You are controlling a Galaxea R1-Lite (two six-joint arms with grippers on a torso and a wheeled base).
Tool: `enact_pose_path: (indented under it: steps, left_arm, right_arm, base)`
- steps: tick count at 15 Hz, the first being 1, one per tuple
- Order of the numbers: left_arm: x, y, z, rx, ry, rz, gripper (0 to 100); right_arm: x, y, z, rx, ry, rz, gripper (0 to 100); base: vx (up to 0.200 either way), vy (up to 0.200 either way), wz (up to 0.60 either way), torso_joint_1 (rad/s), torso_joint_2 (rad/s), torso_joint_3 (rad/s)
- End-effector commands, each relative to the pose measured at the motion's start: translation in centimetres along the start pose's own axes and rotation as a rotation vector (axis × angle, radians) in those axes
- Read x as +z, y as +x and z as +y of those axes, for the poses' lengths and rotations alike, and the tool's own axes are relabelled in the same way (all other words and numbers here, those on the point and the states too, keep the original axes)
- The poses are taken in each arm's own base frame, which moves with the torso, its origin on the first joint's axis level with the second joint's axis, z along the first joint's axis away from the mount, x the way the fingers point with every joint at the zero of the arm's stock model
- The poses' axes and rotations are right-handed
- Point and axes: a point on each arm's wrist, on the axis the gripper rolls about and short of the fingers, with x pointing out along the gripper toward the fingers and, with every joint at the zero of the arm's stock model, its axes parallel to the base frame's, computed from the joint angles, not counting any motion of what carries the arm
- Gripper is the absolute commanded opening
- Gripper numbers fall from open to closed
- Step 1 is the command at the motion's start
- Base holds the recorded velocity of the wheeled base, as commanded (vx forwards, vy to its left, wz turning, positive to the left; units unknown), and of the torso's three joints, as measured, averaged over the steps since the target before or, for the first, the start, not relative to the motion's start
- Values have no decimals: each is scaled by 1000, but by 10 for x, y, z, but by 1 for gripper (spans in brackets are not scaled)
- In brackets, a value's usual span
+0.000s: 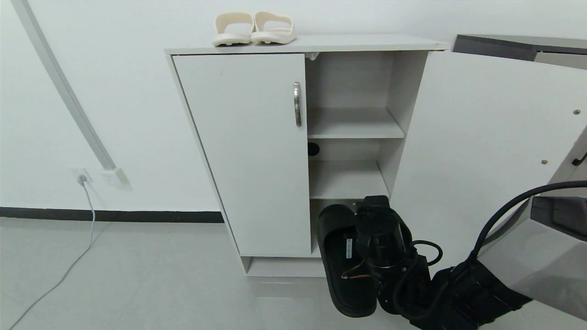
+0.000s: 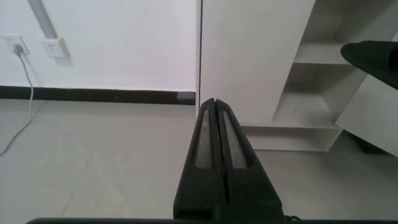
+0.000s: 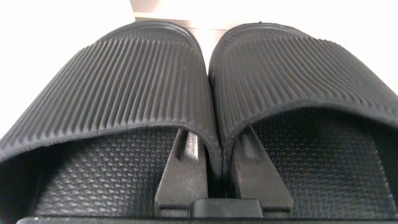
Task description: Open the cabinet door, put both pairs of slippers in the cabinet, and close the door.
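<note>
The right-hand door (image 1: 481,137) of the cabinet (image 1: 238,151) is swung wide and the left one is shut, so the opening step is judged done and the stowing of the first pair is taken to be in hand. The black slippers (image 1: 341,256) are held by the right gripper (image 1: 378,229) in front of the open half, their far ends just at the mouth of the lowest compartment (image 1: 321,205) and their near ends out over the floor. In the right wrist view the two are seen side by side, and the fingers (image 3: 180,168) are closed nearly together on the adjoining inner edges of the two straps, one finger under each arch. The long axis of the pair is laid front to back, roughly along the depth of the compartment, with the near end slanted a little to the robot's right; the toe ends are judged to lead, since the straps are viewed from their open heel side. A push forward and down is called for next, then a release once the soles are borne by the compartment floor. The beige slippers (image 1: 253,29) are left on the cabinet top (image 1: 367,43), toes outward. The left gripper (image 2: 214,134) is held over bare floor to the cabinet's left, fingers pressed shut on nothing.
</note>
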Motion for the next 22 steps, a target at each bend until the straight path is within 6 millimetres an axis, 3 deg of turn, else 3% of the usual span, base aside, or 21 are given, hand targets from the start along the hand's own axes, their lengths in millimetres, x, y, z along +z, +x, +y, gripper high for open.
enact_pose_path:
  steps: [1,5,8,15,22]
  left_arm:
    - [0,0,0,0,-1,2,0]
    - [0,0,0,0,0,4,0]
    - [0,0,0,0,0,2,0]
    - [0,0,0,-1,0,2,0]
    - [0,0,0,-1,0,4,0]
  right_arm:
    - [-5,5,3,-3,-8,8,0]
    - [-15,23,11,-15,-25,11,0]
    - [-20,42,4,-56,-29,16,0]
    - [-23,46,3,-64,-32,21,0]
    - [-24,46,2,-64,-34,24,0]
  base:
    - [0,0,0,0,0,0]
    - [0,0,0,0,0,0]
    - [0,0,0,0,0,0]
    - [0,0,0,0,0,-7]
    - [0,0,0,2,2,-182]
